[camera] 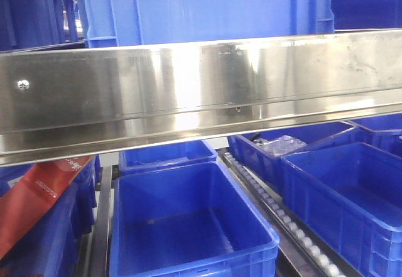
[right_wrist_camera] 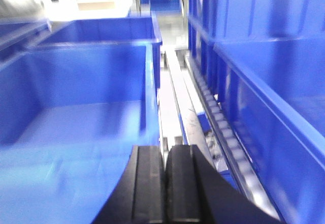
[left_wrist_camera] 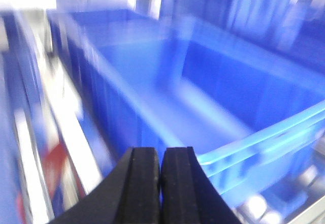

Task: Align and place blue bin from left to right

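While the lighter blue bin [camera: 201, 7] sits on the upper shelf behind the steel rail [camera: 201, 88], both the left end effector [left_wrist_camera: 160, 183] and right end effector [right_wrist_camera: 165, 188] are pressed together, empty, over the lower crates [camera: 188, 227]; alignment seems not yet begun

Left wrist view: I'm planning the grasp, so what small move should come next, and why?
Probably open the left gripper. Its black pads are pressed together with nothing between them, just short of the thick rim of the large rectangular blue plastic bin, so it cannot yet close over that rim. The view is motion-blurred, so this is tentative.
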